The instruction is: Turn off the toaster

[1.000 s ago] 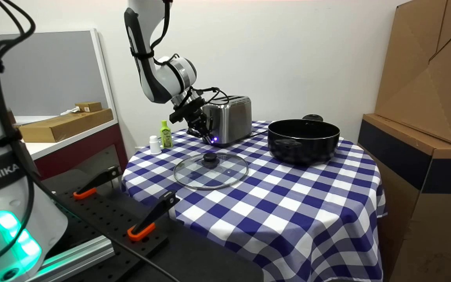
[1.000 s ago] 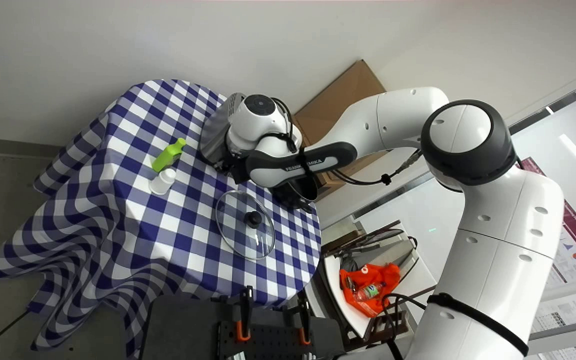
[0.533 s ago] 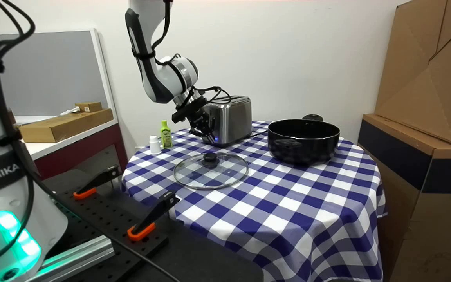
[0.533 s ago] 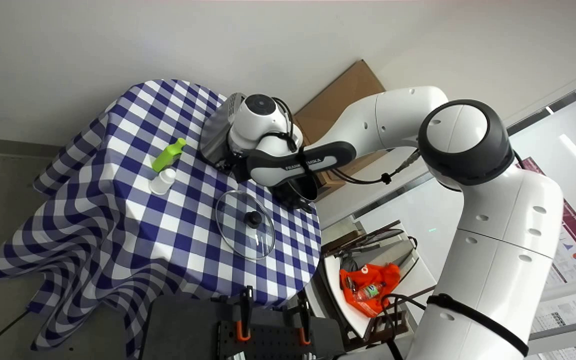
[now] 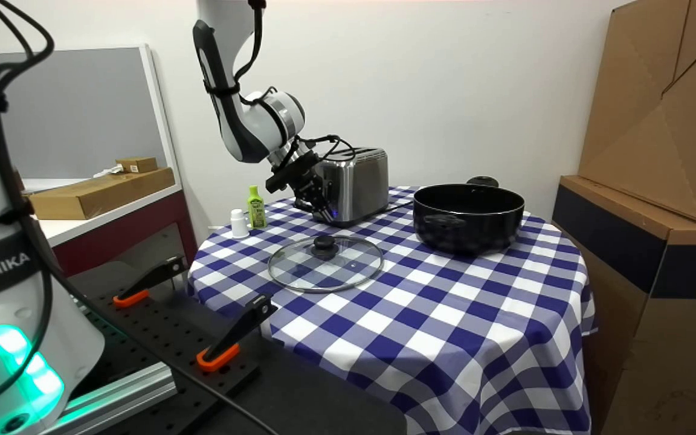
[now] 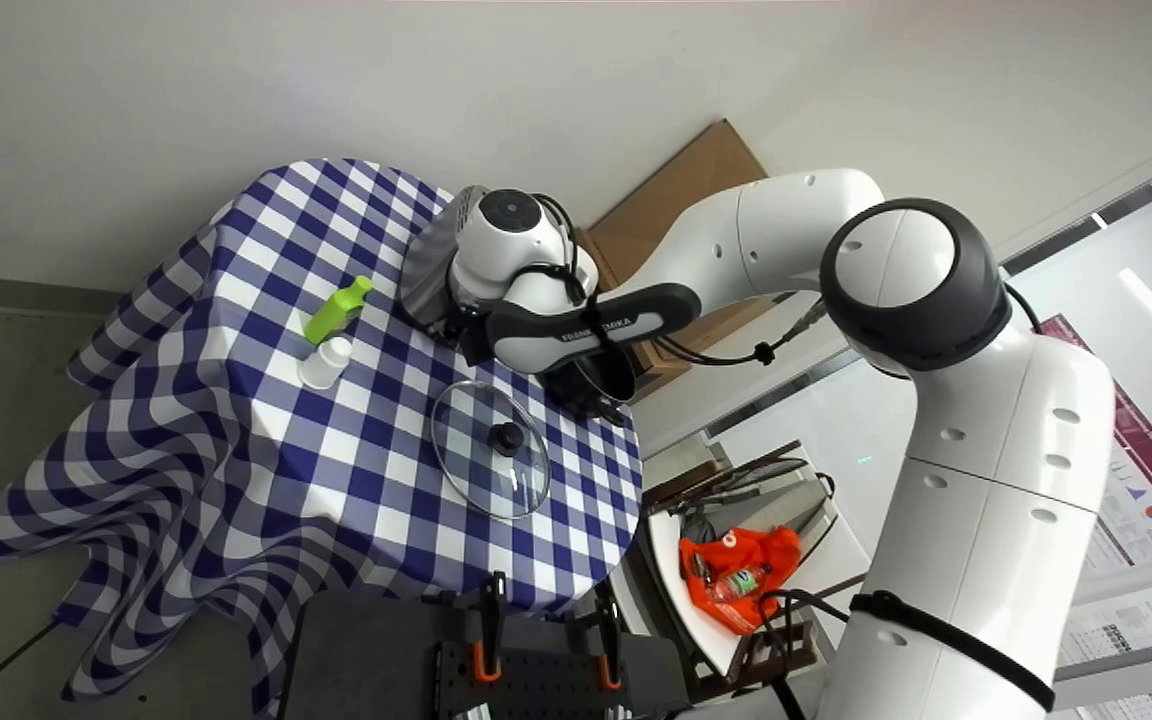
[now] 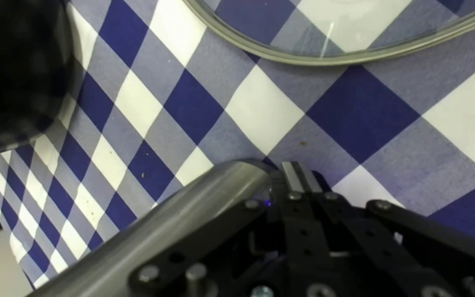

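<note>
The shiny silver toaster (image 5: 367, 184) stands upright on the checked cloth. It also shows in an exterior view (image 6: 426, 268), partly behind the arm, and at lower left in the wrist view (image 7: 196, 208). A small blue light (image 5: 334, 214) glows low on its end panel and shows in the wrist view (image 7: 267, 203). My gripper (image 5: 327, 215) points down at the bottom of that panel. In the wrist view my fingertips (image 7: 301, 177) are together with nothing between them, right beside the panel. Contact cannot be told. The panel's controls are mostly hidden by the gripper.
A wide black pot (image 5: 469, 220) stands right of the toaster. A glass lid (image 5: 325, 264) lies in front, its rim near my fingers in the wrist view (image 7: 303, 60). A green bottle (image 5: 256, 208) and white container (image 5: 239, 224) stand at the left.
My gripper has shifted slightly toward the toaster's panel. Of two bluish lights a second ago, one shows now, dimmer and partly covered by the fingers. The toaster has not moved.
</note>
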You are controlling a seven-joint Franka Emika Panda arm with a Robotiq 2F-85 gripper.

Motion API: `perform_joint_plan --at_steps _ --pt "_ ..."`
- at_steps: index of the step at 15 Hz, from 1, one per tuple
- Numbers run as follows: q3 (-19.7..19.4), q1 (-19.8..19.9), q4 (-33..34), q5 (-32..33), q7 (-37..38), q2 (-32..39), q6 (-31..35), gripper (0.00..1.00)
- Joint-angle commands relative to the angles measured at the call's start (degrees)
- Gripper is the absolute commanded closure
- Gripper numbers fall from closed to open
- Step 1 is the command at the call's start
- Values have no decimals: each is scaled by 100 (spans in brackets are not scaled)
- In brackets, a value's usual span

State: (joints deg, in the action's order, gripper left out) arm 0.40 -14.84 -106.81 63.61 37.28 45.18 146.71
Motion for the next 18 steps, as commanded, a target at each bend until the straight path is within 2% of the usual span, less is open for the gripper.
perform_joint_plan --at_steps 1,5,9,18 --pt "-146 -140 238 125 181 188 86 100" --pt "-232 -229 254 298 436 167 97 100" --pt "-289 -335 179 743 968 80 95 100" --pt "-64 -189 32 1494 1737 -35 10 100"
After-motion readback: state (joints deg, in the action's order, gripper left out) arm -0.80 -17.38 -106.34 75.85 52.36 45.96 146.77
